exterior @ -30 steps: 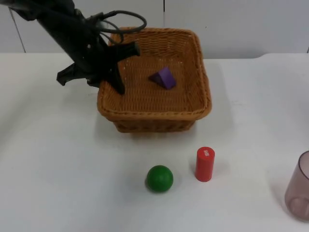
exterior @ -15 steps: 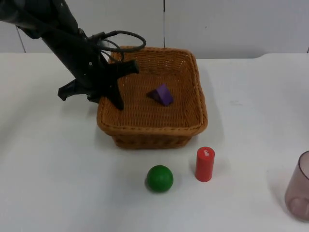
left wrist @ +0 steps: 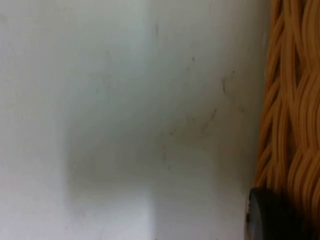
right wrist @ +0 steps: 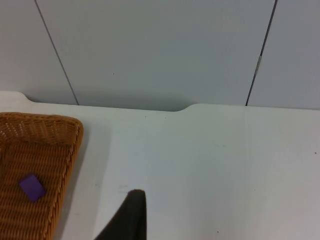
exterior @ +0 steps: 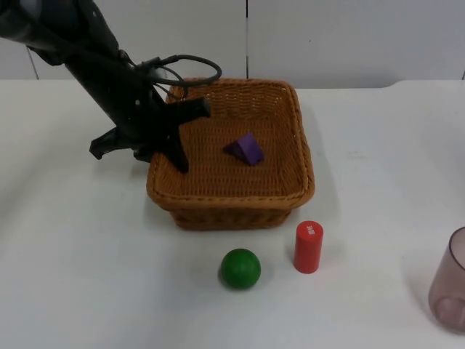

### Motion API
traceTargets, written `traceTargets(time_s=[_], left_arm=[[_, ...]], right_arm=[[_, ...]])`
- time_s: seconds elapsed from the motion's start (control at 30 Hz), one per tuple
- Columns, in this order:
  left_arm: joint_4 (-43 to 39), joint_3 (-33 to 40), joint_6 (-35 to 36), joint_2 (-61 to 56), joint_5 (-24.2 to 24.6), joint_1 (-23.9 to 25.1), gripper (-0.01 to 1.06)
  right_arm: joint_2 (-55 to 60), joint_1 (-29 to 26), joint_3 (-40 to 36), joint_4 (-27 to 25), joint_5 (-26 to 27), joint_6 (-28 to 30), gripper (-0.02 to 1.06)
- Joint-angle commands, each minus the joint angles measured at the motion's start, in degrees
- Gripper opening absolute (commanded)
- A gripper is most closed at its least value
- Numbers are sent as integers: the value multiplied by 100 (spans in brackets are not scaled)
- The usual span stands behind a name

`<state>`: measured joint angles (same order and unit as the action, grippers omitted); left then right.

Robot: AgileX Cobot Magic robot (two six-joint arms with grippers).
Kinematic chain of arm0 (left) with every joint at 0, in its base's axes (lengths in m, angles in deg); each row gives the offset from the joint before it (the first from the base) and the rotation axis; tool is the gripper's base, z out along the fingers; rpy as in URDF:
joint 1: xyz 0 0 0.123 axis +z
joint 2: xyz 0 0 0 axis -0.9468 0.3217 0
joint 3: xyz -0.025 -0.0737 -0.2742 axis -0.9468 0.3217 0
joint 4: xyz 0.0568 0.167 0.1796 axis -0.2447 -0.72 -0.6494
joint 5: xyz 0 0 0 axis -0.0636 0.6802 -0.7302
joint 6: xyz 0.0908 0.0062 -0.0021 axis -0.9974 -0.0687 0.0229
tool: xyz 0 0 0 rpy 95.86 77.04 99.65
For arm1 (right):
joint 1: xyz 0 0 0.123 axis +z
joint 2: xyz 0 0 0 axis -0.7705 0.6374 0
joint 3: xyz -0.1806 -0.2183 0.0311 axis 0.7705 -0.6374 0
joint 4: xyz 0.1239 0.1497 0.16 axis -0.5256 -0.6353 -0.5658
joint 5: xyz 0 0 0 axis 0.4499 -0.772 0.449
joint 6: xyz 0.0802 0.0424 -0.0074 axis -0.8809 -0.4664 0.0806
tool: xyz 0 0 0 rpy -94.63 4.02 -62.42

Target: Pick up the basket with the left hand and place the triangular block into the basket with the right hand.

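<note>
The basket (exterior: pixel 231 156) is the landmark here: it sits on the white tabletop (exterior: pixel 87 276) with the purple triangular block (exterior: pixel 245 148) already lying inside it, slightly toward the side away from the left gripper, resting on the woven floor and apart from every wall. The left gripper (exterior: pixel 166 138) is at the basket's left rim, one black finger reaching down inside the wall and the other outside it, so the jaws are pinching that wall between them; in the left wrist view the wicker weave (left wrist: pixel 290 115) runs right alongside a black fingertip (left wrist: pixel 270 215), with bare tabletop beside it. The basket looks to be sitting on or just above the tabletop; which of the two cannot be told. The right gripper (right wrist: pixel 131 215) is well away from the basket, on the side opposite the left gripper, looking across open tabletop with the basket's corner (right wrist: pixel 40 175) and the block (right wrist: pixel 32 187) in sight; whether its jaws are spread or pressed together cannot be told, and that arm appears to be waiting. Judging by how things lie, the block's placing is done and what remains turns on the left arm alone: its grip is on the basket's left wall, so the load hangs to the right of the jaws and any release should be made with the base flat. In front of the basket stand a green ball (exterior: pixel 240 267) and a red cylinder (exterior: pixel 308 247), near each other, with a translucent cup (exterior: pixel 450 280) farther off to the right.
</note>
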<state>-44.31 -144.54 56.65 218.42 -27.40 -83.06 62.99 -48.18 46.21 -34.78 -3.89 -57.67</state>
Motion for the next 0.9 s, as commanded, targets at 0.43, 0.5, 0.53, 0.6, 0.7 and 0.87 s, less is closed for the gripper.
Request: traceTargets(time_s=[0.43, 0.5, 0.53, 0.6, 0.7, 0.87], left_arm=[[-28, -47, -3, -260, -62, -12, 49], [-162, -47, -3, -347, -59, -12, 81], [-179, -47, -3, -415, -29, -12, 96], [-260, -47, -16, -475, -11, -12, 105], [-791, -47, 51, -841, 205, -12, 105], [-1615, -37, 410, -1424, 477, -12, 105]], right_arm=[[-45, -34, -3, 4, -17, 67, 105], [-45, -34, -3, 4, -28, 67, 105], [-45, -34, -3, 4, -28, 67, 105], [-45, -34, -3, -7, -30, 67, 105], [-45, -34, -3, -7, -30, 67, 105], [-45, -34, -3, -7, -30, 67, 105]])
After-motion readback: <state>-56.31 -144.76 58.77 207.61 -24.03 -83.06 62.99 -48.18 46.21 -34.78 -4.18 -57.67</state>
